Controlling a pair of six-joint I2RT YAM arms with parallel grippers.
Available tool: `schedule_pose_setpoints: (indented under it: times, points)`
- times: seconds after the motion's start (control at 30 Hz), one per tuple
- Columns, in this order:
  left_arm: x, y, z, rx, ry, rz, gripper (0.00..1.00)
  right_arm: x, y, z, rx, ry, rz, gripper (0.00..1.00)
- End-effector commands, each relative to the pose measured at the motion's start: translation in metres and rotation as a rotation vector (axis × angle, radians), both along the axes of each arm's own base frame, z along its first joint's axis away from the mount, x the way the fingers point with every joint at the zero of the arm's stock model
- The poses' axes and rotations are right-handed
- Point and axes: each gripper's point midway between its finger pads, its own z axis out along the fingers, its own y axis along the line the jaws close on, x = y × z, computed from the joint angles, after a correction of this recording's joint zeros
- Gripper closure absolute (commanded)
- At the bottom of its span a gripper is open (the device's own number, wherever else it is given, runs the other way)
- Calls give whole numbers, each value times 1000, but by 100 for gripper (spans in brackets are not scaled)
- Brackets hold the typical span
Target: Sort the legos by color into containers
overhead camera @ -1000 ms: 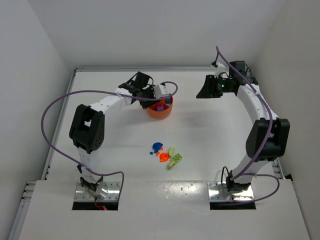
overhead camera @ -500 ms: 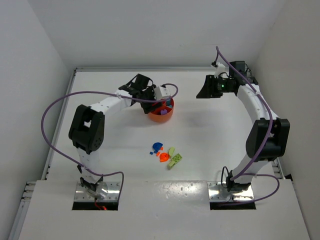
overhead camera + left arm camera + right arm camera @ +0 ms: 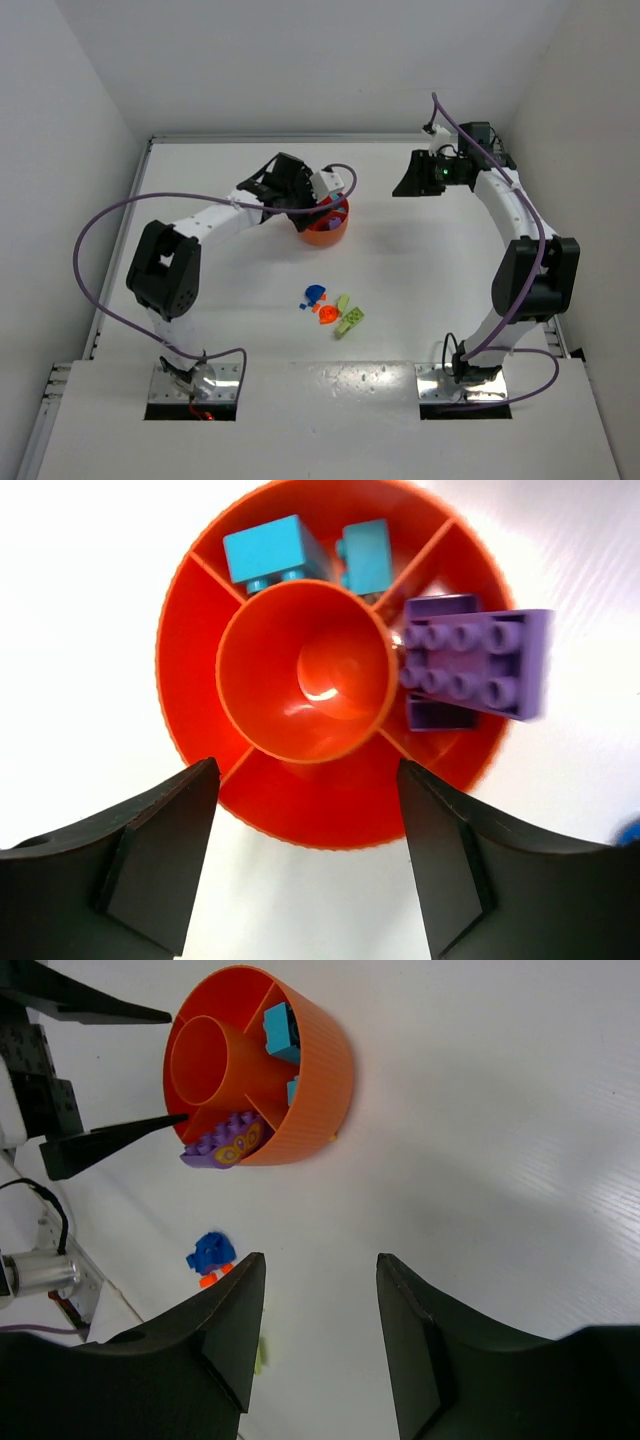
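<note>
Legos (image 3: 367,555) are sitting in two wedges of the orange tray (image 3: 185,660). Left wrist view: two teal bricks (image 3: 265,550) are lying side by side in the wedge at 12 o'clock. A purple plate (image 3: 470,660) is lying studs-up across the wedge at 3 o'clock, its outer end overhanging the rim, with a second purple piece (image 3: 440,717) showing under it.

Left end effector (image 3: 310,855) is hovering over the tray's 6 o'clock rim. It is spread wide and gripping nothing, and its dark fingers (image 3: 150,850) are framing that rim from either side.

Top view: left end effector (image 3: 303,200) is hanging at the 10 o'clock edge of the tray (image 3: 320,236), which is sitting toward the far middle of the tabletop (image 3: 420,280). At 6 o'clock from the tray, well apart from it, loose pieces are lying in a small cluster: a blue piece (image 3: 315,293), an orange piece (image 3: 325,312) just beside it, and yellow-green pieces (image 3: 350,319) at the cluster's 3 o'clock side.

Right end effector (image 3: 408,183) is hanging at roughly 2 o'clock from the tray, well apart from it. Right wrist view: right end effector (image 3: 315,1345) is hanging partly open over bare tabletop and carrying nothing. The tray (image 3: 320,1070) is showing at 11 o'clock and the blue piece (image 3: 210,1250) at 9 o'clock.
</note>
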Motion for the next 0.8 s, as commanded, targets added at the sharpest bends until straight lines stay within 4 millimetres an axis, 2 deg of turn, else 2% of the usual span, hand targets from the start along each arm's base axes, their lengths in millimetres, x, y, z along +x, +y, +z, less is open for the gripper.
schedule_pose_setpoints:
  times: [0.0, 0.03, 0.2, 0.23, 0.3, 0.33, 0.37, 0.4, 0.43, 0.47, 0.5, 0.53, 0.57, 0.63, 0.67, 0.7, 0.77]
  points:
    - [-7, -15, 37, -88, -72, 62, 23, -1, 5, 19, 10, -75, 31, 51]
    - [-17, -20, 27, -82, -45, 63, 23, -1, 5, 19, 10, -75, 31, 51]
    - [-27, -30, 26, -124, -14, 118, 21, -1, 6, 20, 18, -75, 37, 51]
    - [-28, -33, 32, -156, -11, 126, 21, -3, 8, 21, 30, -75, 47, 51]
    - [-26, -40, 56, -260, -30, 164, 21, -6, 13, 25, 59, -76, 70, 51]
    - [-23, -36, 66, -300, -39, 193, 21, -7, 15, 26, 72, -76, 81, 51]
    - [-18, -27, 83, -349, -60, 230, 21, -10, 21, 26, 86, -77, 102, 52]
    - [-15, -22, 83, -379, -34, 290, 21, -13, 29, 27, 98, -76, 127, 55]
    - [-4, -11, 98, -412, -56, 343, 23, -13, 35, 32, 98, -89, 143, 56]
    - [3, -3, 103, -430, -58, 385, 23, -20, 51, 34, 100, -87, 184, 57]
    - [5, 3, 107, -459, -48, 421, 24, -18, 59, 27, 87, -79, 205, 57]
    - [10, 12, 118, -480, -68, 452, 24, -21, 68, 29, 87, -74, 228, 60]
    - [17, 30, 121, -493, -70, 516, 24, -27, 83, 28, 78, -79, 270, 60]
    - [21, 47, 135, -528, -90, 561, 24, -31, 97, 26, 71, -77, 301, 62]
    - [23, 61, 137, -533, -91, 594, 24, -38, 110, 25, 66, -76, 334, 64]
    - [24, 66, 141, -546, -96, 608, 24, -42, 117, 21, 65, -65, 352, 65]
    - [21, 77, 149, -549, -105, 627, 24, -53, 134, 21, 64, -71, 408, 73]
